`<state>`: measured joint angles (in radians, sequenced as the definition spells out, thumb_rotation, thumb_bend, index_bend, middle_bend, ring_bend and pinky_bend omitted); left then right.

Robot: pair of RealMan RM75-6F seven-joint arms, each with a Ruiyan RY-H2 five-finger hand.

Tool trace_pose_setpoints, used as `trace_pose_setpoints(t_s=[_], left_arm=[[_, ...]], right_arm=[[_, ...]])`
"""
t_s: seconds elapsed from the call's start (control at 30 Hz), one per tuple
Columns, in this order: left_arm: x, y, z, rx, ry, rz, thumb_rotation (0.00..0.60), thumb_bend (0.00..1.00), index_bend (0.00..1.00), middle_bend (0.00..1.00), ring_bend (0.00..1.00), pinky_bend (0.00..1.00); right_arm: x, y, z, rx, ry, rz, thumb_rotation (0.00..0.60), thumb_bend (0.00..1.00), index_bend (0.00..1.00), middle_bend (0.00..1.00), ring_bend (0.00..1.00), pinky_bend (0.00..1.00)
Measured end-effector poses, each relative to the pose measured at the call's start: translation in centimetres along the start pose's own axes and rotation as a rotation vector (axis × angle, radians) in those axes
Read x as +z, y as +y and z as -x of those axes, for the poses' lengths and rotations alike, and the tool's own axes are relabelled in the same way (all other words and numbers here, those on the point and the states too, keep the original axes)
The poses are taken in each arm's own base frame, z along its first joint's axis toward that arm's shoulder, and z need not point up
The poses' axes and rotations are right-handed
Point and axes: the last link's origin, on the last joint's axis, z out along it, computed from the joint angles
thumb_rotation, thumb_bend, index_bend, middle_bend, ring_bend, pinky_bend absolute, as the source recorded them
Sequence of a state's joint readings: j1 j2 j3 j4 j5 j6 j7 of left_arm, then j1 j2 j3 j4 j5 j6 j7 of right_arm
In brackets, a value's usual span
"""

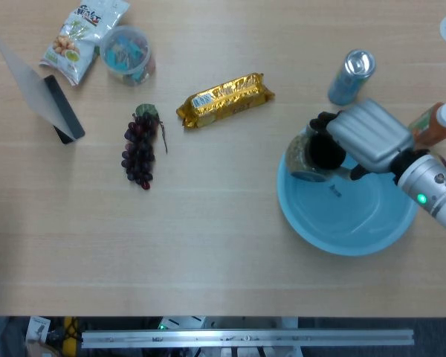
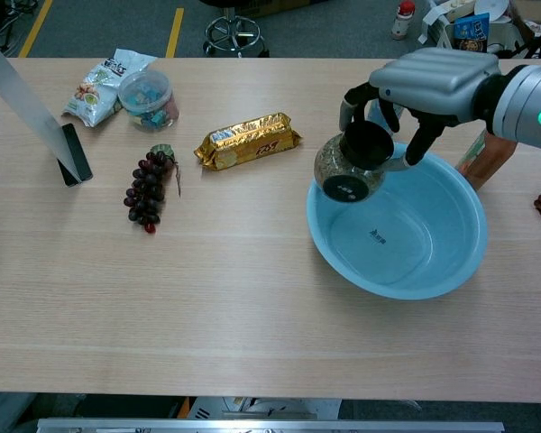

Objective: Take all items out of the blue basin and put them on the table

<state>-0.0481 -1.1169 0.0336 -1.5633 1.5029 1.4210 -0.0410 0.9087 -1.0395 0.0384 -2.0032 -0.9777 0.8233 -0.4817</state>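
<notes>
While our right hand (image 2: 433, 86) grips a jar (image 2: 350, 169) by its dark lid, fingers curled around it, the jar hangs tilted above the left rim of the blue basin (image 2: 451, 262) at centre right. Grapes (image 1: 139, 148) and a gold packet (image 1: 225, 99) lie upper left. We see no left hand.

A round, light-blue plastic basin (image 1: 334, 230) sat upright on the wooden table toward its right side, its inside bare apart from a small dark mark on the floor. A squat clear glass jar with a black lid (image 2: 350, 168), filled with brownish contents, was held tilted above the basin's left rim, clear of the basin floor.
</notes>
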Motion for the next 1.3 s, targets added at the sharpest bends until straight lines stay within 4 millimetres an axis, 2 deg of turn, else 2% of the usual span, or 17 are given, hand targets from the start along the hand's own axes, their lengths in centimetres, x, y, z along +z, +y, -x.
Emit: trace_pose_setpoints(t_s=[0.17, 0.3, 0.5, 0.8, 1.1, 1.17, 1.3], left_arm=[[-0.1, 0.0, 0.0, -0.003, 0.002, -0.001, 0.600, 0.27, 0.31, 0.31, 0.25, 0.32], [-0.3, 0.1, -0.1, -0.002, 0.002, 0.004, 0.600, 0.27, 0.31, 0.31, 0.25, 0.32], [-0.7, -0.1, -0.5, -0.001, 0.016, -0.002, 0.600, 0.27, 0.31, 0.31, 0.25, 0.32], [-1.3, -0.4, -0.8, -0.002, 0.021, -0.018, 0.600, 0.27, 0.31, 0.31, 0.25, 0.32], [-1.5, -0.7, -0.7, -0.002, 0.017, -0.029, 0.600, 0.27, 0.31, 0.31, 0.25, 0.32], [-1.6, -0.8, -0.7, -0.004, 0.017, -0.031, 0.600, 0.27, 0.31, 0.31, 0.25, 0.32], [-1.7, -1.0, -0.7, -0.003, 0.013, -0.038, 0.600, 0.27, 0.31, 0.31, 0.25, 0.32]], right_arm=[[0.3, -0.7, -2.2, 0.055, 0.035, -0.030, 0.600, 0.33, 0.50, 0.49, 0.52, 0.68], [1.7, -1.5, -3.5, 0.091, 0.051, -0.052, 0.600, 0.32, 0.51, 0.49, 0.52, 0.68], [4.6, -3.0, -4.1, 0.114, 0.036, -0.066, 0.600, 0.32, 0.51, 0.49, 0.52, 0.68], [9.9, -5.9, -3.2, 0.087, -0.020, -0.040, 0.600, 0.32, 0.51, 0.49, 0.52, 0.68], [13.6, -9.0, -1.6, -0.030, -0.080, -0.003, 0.600, 0.32, 0.50, 0.47, 0.49, 0.67], [14.1, -9.4, -1.2, -0.053, -0.093, 0.006, 0.600, 0.32, 0.47, 0.44, 0.46, 0.64], [14.6, -9.5, -0.4, -0.074, -0.118, 0.026, 0.600, 0.32, 0.33, 0.37, 0.39, 0.58]])
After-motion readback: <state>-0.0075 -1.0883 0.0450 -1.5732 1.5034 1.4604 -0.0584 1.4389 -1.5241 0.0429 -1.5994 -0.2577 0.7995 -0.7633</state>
